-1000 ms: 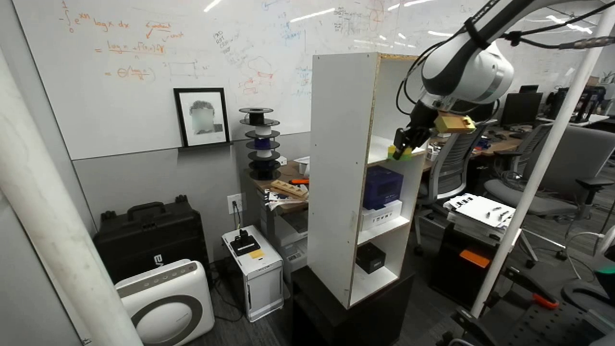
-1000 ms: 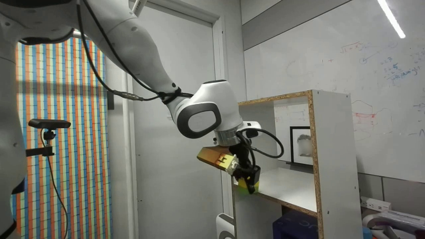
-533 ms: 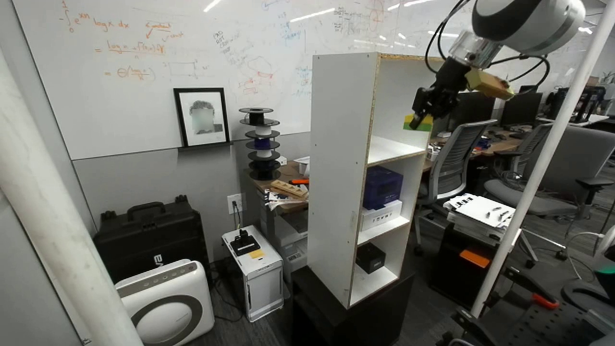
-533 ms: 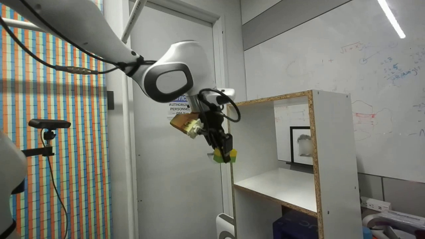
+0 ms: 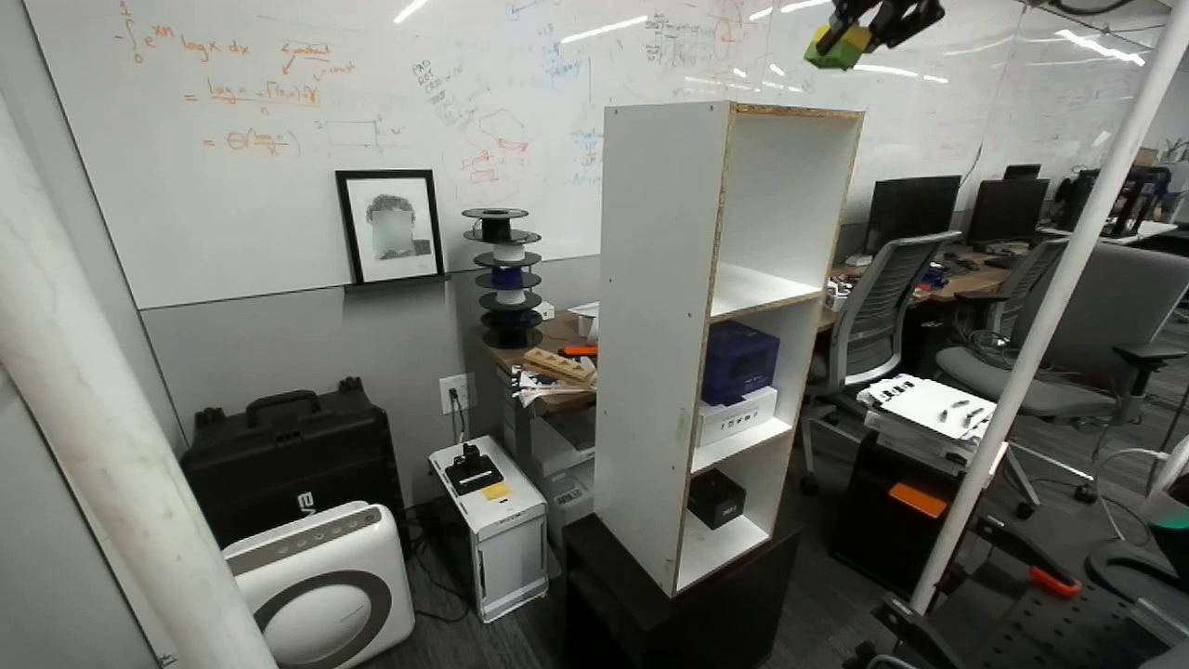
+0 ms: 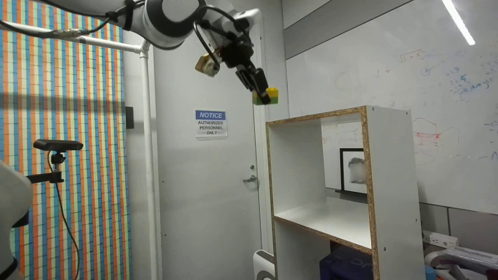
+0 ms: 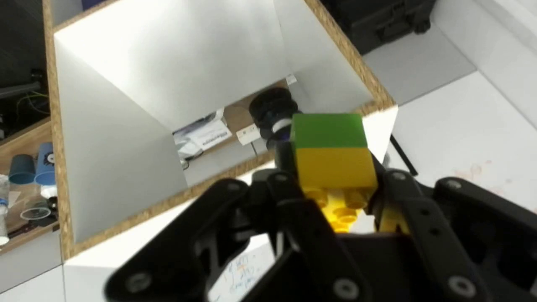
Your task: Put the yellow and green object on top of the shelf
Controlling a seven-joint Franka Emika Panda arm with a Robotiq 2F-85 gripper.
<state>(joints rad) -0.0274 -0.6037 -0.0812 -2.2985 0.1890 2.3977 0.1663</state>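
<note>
A lab in an office, by the look of it: whiteboard (image 5: 232, 218) with formulas (image 5: 215, 45), monitors (image 5: 915, 212), chairs (image 5: 894, 302), and a sign (image 6: 211, 123) reading "authorized personnel only".

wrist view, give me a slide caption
A black claw grips a studded yellow-and-green block, with the white chipboard-edged open shelf beyond.

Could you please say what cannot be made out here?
Part of the shelf top, wrist view: hidden by the pincer and yellow and green object.
Much of the arm, in an exterior view: cut off by top edge.
Marks on white box, in an exterior view: too small.
Portrait's face, both exterior views: blurred.
</note>
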